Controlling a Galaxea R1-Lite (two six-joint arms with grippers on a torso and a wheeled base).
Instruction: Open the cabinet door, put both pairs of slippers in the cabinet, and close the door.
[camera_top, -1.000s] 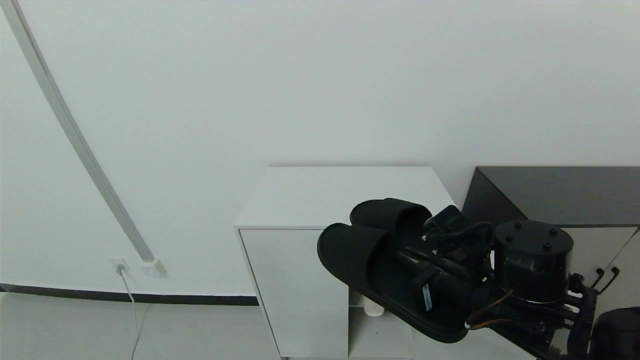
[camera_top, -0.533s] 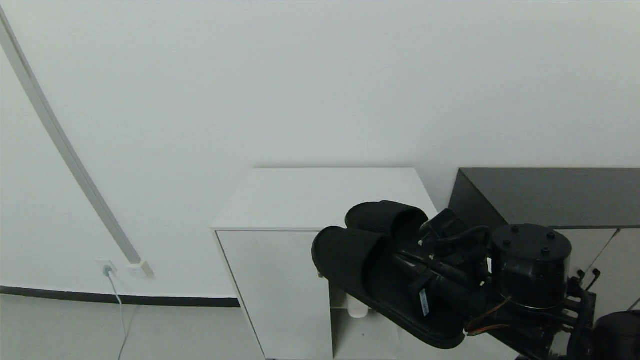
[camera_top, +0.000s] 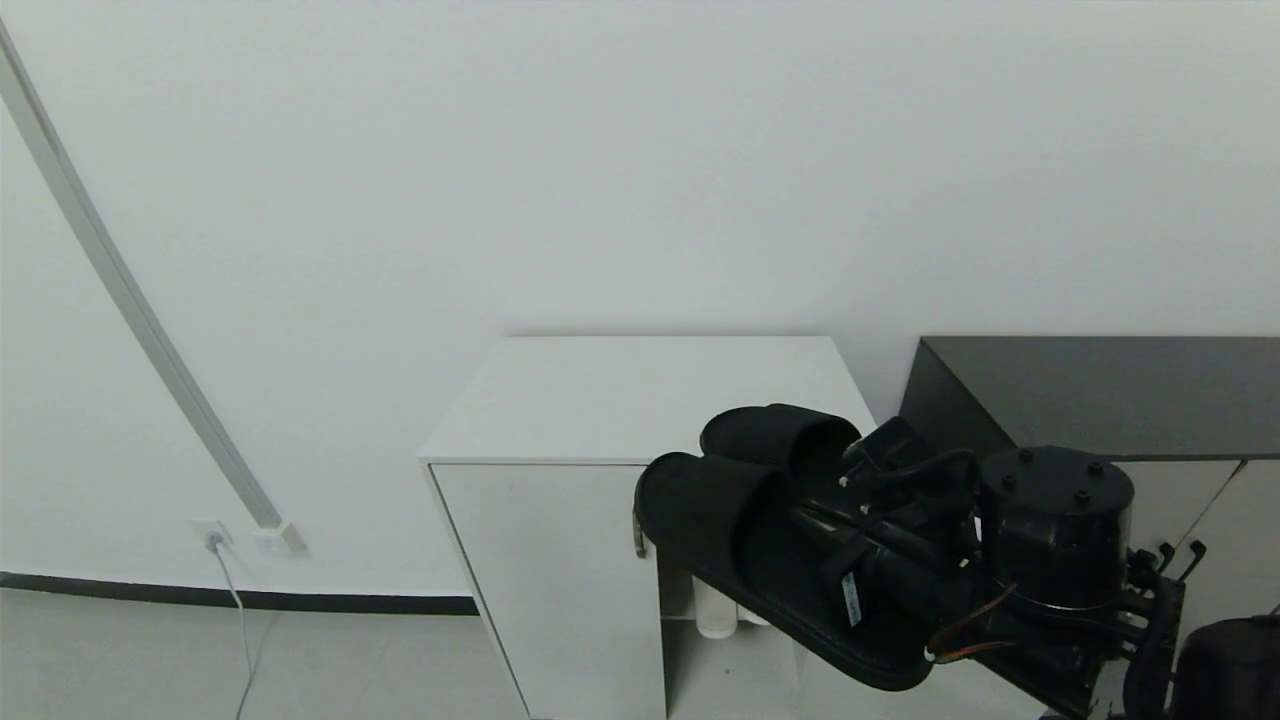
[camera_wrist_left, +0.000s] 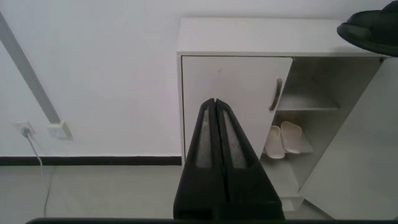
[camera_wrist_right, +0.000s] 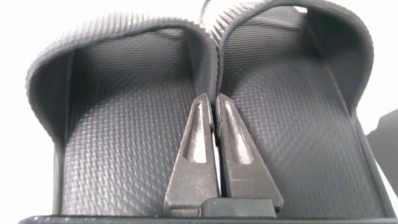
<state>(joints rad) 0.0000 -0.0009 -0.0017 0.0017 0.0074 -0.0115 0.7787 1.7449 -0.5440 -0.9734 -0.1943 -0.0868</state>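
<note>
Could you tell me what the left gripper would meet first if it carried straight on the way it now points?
Most likely the closed door panel of the white cabinet: the shut left gripper points at it, beside the handle. Nothing shows in between, though depth is unclear.

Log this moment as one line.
right hand: shut on black slippers, held in air near cabinet | left hand: shut, empty | cabinet: open | white slippers: inside
</note>
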